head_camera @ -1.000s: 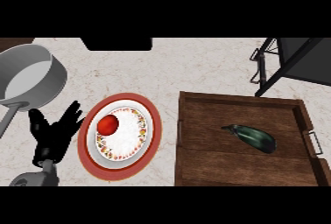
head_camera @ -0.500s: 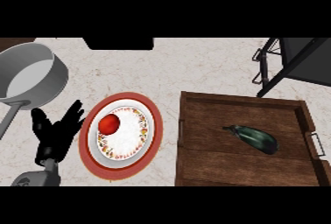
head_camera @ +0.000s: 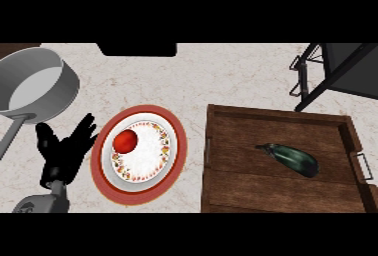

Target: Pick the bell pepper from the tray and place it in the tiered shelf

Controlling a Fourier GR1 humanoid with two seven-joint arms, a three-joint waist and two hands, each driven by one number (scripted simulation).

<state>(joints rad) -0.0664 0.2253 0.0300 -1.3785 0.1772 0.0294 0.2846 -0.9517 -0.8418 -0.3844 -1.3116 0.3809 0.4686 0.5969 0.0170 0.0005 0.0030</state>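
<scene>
Your robot's black left hand [head_camera: 65, 152] shows at the lower left of the head view, on the end of a grey forearm [head_camera: 46, 202] that comes up from the bottom edge; its fingers are straight and spread, pointing up and slightly to the right, so the hand is released and holds nothing. Just to the right of that hand you have a round plate with a red rim and a white, flower-patterned centre [head_camera: 140, 152], and the fingertips reach close to its left edge without clearly touching it. On the white part of the plate, toward the hand's side, sits a round red fruit that looks like a tomato [head_camera: 125, 141]. Above and to the left of the hand stands a grey metal saucepan [head_camera: 35, 88], its long handle [head_camera: 13, 135] running down past the hand's left side. Well to the right of the hand, beyond the plate, lies a dark brown wooden tray with raised edges [head_camera: 244, 200]. The task's thing rests inside that tray, right of its middle and far from the hand: a dark green, glossy, elongated vegetable [head_camera: 291, 158] lying at a slant, which looks more like an aubergine than a bell pepper. At the upper right, far from the hand, you see the black metal frame of the tiered shelf [head_camera: 325, 75]. Your right hand does not appear in this view.
</scene>
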